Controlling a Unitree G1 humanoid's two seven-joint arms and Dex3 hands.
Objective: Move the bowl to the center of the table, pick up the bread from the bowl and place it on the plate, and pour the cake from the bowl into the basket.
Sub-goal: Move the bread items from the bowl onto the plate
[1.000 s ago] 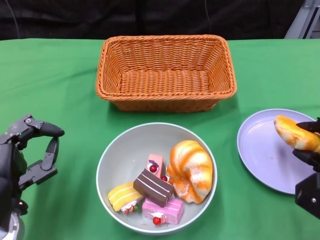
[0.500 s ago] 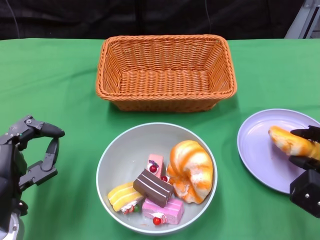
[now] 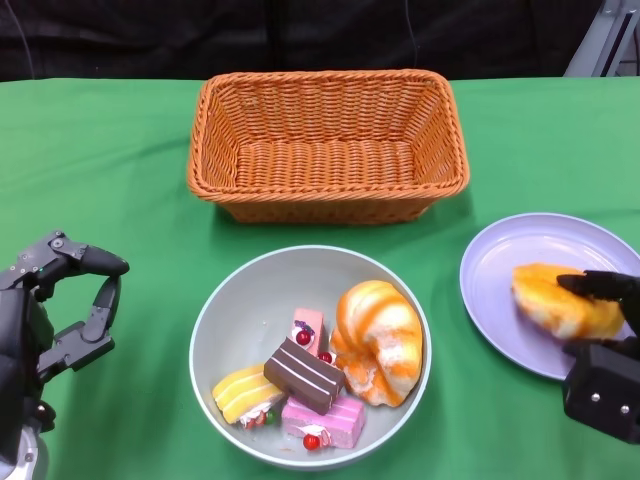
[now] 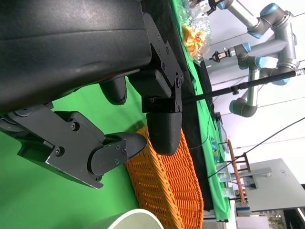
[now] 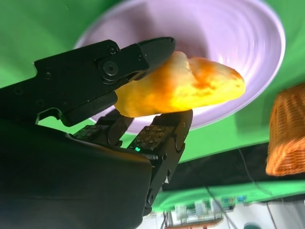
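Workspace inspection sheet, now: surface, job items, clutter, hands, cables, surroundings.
Surface: green cloth covering the table.
Job's things: basket empty, at the far centre; bowl holding a large bread and cake pieces; plate on the right; a second bread piece over the plate.
Clutter: nothing seen.
Hands: right hand holds the bread piece between its fingers; left hand nearly closed, holding nothing.
Cables: thin cables beyond the table, right wrist view.
Surroundings: dark backdrop; other robot arms.

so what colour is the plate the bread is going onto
Pale lilac, plain with no pattern; the plate shows best in the head view, under the right hand holding bread.
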